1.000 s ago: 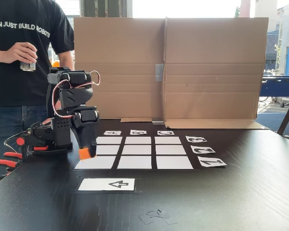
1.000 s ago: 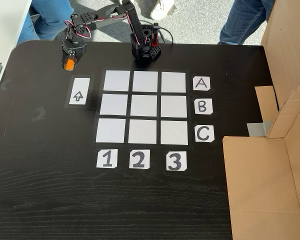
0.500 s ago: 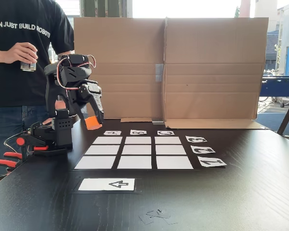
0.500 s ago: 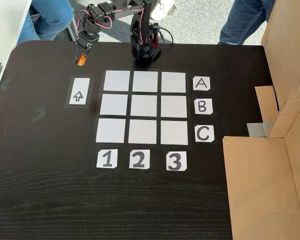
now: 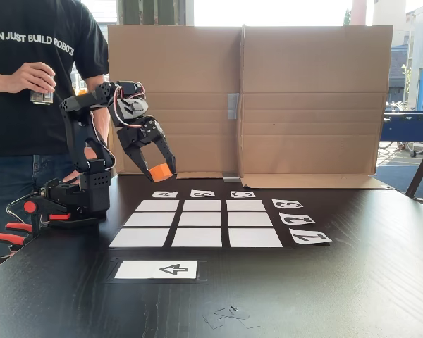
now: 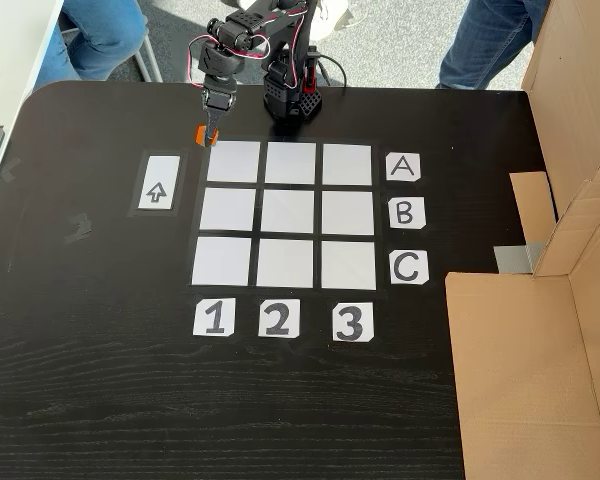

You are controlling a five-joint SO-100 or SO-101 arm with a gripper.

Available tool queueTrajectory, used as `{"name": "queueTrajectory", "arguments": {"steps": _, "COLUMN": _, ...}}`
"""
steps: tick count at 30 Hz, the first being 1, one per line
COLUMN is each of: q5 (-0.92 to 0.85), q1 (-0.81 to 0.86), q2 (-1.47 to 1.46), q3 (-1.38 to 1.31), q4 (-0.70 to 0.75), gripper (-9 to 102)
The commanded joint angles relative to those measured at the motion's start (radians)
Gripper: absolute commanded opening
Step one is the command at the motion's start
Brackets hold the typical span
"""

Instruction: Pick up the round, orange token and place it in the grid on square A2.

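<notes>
Orange, faceted and small, the token (image 5: 161, 172) sits clamped between the fingers of the black end effector (image 5: 160, 170), carried in the air above the black wooden worktop (image 5: 352, 282). From above, the token (image 6: 202, 134) hangs just off the corner of the white paper three-by-three grid (image 6: 289, 214), beside the first cell of row A. Square A2 (image 6: 291, 164), going by the printed labels, is the middle cell of the row nearest the arm's base, so the carry needs a short swing along that row. Best done by centring over the cell first, then lowering straight and releasing low, so the puck lands flat and doesn't roll onto a neighbour.
</notes>
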Motion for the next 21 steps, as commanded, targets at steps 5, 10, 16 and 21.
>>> {"name": "queueTrajectory", "arguments": {"steps": 5, "q5": -0.064, "q1": -0.143, "q2": 0.155, "q3": 0.13, "q4": 0.009, "gripper": -1}}
{"name": "queueTrajectory", "arguments": {"steps": 10, "q5": -0.141, "q1": -0.19, "q2": 0.247, "q3": 0.202, "q4": 0.038, "gripper": -1}}
{"name": "queueTrajectory", "arguments": {"steps": 16, "q5": -0.255, "q1": -0.233, "q2": 0.351, "q3": 0.305, "q4": 0.084, "gripper": -1}}
{"name": "queueTrajectory", "arguments": {"steps": 21, "q5": -0.347, "q1": -0.299, "q2": 0.402, "q3": 0.402, "q4": 0.13, "gripper": -1}}
